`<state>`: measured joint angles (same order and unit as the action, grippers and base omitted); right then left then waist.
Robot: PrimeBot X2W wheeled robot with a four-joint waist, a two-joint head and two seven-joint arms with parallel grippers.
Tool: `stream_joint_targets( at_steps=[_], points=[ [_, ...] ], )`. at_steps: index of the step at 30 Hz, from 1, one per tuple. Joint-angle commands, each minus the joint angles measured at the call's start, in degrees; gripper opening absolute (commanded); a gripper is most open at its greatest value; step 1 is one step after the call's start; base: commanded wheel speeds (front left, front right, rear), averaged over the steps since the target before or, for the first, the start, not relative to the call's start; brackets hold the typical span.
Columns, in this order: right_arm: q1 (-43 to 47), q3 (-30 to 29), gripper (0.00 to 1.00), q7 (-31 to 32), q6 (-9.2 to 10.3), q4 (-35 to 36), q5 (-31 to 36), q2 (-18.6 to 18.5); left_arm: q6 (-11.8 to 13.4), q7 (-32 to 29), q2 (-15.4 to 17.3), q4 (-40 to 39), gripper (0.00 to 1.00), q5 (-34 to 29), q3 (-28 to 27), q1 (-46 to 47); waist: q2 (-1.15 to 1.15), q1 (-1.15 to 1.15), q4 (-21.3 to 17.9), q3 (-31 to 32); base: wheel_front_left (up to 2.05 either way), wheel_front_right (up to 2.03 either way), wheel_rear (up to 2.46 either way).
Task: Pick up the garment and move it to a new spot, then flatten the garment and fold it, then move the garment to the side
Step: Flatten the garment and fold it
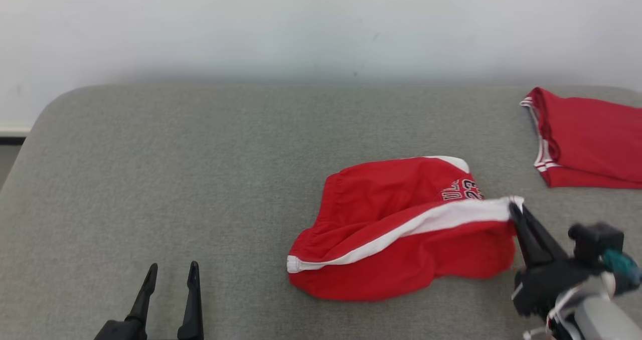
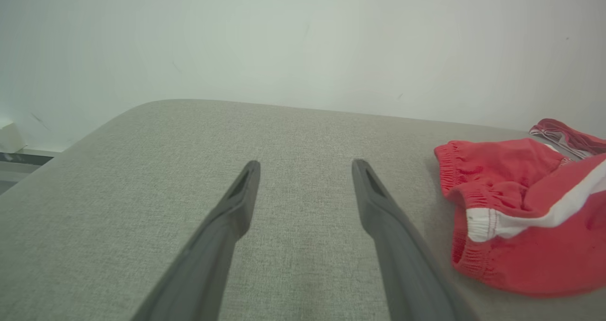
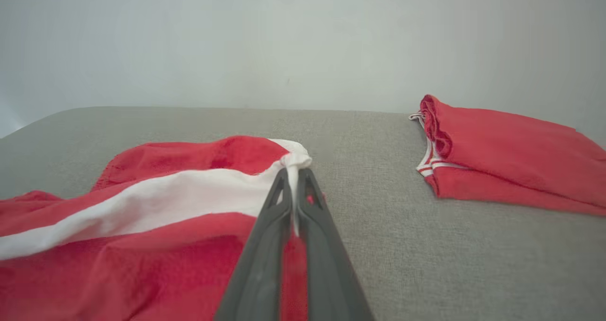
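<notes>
One crumpled red garment [image 1: 391, 219] on grey table [image 1: 175, 169], white stripe [image 1: 441, 218] pinched by right gripper [image 1: 515, 208]; left gripper [image 1: 172, 269] spread, empty.

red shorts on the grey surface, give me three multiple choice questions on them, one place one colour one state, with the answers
1. Seen from the head view, where does the folded red garment lie relative to the red shorts?
A. to their left
B. to their right, further back
C. on top of them

2. What colour is the stripe along the shorts?
A. blue
B. black
C. white

3. How does the right gripper stand?
A. shut on the stripe's end
B. open above the shorts
C. open beside the folded garment

Answers:
1 B, it lies apart from the shorts at the head view's right edge.
2 C, the band shows white against the red cloth.
3 A, the right wrist view shows white cloth pinched between its closed fingers.
</notes>
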<state>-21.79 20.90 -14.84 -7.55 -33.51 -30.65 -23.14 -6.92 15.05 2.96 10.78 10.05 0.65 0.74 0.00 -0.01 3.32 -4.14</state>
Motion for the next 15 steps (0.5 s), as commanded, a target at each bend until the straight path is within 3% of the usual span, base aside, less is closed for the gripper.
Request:
stream_joint_targets(
  at_steps=[1, 6, 7, 8, 15],
  points=[
    [4.05, -1.35, 0.0, -0.3, 0.16, 3.01, 0.78, -0.14, -0.05, 0.17, -0.06, 0.05, 1.0, -0.29, -0.3, -1.03, 0.0, 0.01, -2.06, 1.73, 0.0, 0.0, 0.0],
    [11.95, -4.69, 0.0, -0.36, 0.16, 10.2, 2.13, 1.21, -0.03, 0.17, -0.07, 0.06, 1.0, -0.34, -0.8, -1.89, 0.0, 0.01, -3.22, 2.46, 0.0, 0.0, 0.0],
    [13.79, -5.61, 0.05, -0.26, 0.16, 11.52, 2.35, 1.75, -0.05, 0.17, -0.07, 0.02, 1.0, -0.34, -0.83, -2.0, 0.0, 0.01, -3.46, 2.55, 0.0, 0.0, 0.0],
    [16.91, -7.49, 1.0, -0.24, 0.16, 14.07, 2.89, 2.64, -0.08, 0.17, -0.07, -0.02, 1.0, -0.37, -0.92, -1.97, 0.0, 0.01, -3.87, 2.72, 0.0, 0.0, 0.0],
    [23.48, -13.36, 1.0, -0.15, 0.16, 19.32, 5.41, 5.84, -0.26, 0.17, -0.04, 0.19, 1.0, -0.56, -1.16, -2.51, 0.0, 0.01, -4.8, 3.71, 0.0, 0.0, 0.0]
  ],
)
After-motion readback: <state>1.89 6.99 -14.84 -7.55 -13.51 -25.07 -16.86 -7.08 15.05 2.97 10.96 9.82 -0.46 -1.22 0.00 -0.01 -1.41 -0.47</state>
